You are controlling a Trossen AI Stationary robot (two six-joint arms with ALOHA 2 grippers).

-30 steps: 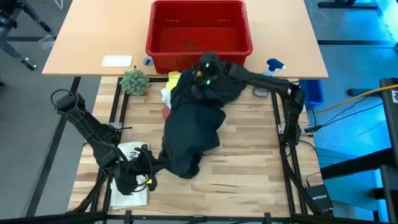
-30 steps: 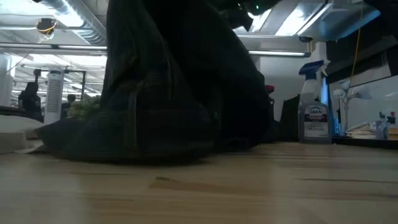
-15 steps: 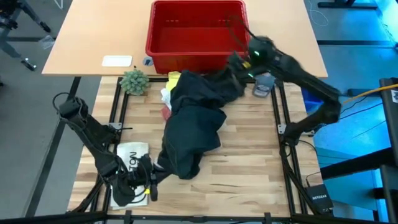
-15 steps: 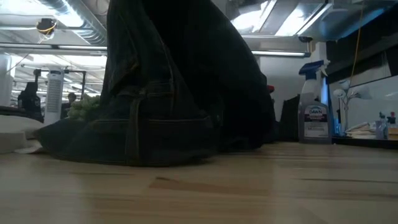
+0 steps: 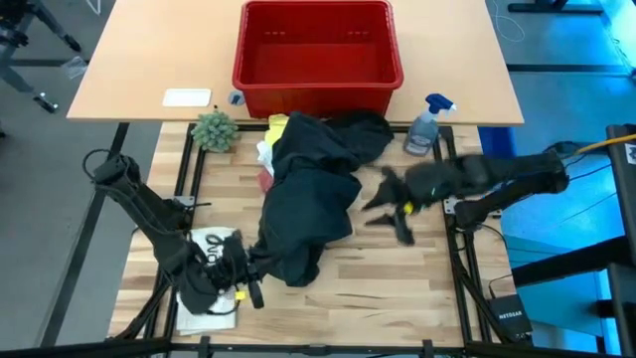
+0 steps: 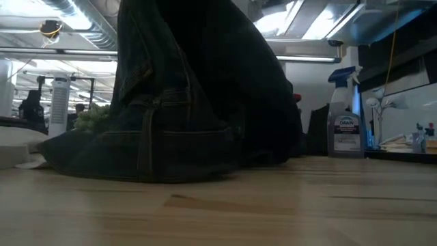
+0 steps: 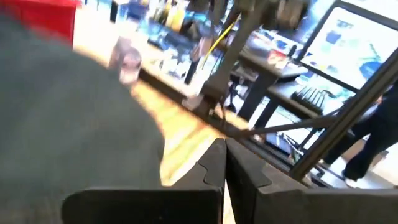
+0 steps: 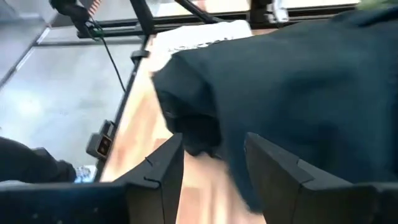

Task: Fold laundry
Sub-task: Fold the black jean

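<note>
We see the dark trousers heaped mid-tabletop before the red basket, the left pincer pressed together at their near hem, and the right pincer, fingers apart and empty, hovering just beside them.

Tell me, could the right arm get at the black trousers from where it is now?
Probably yes. The right gripper hangs open just beside the black trousers, with only bare wooden table between them.
</note>
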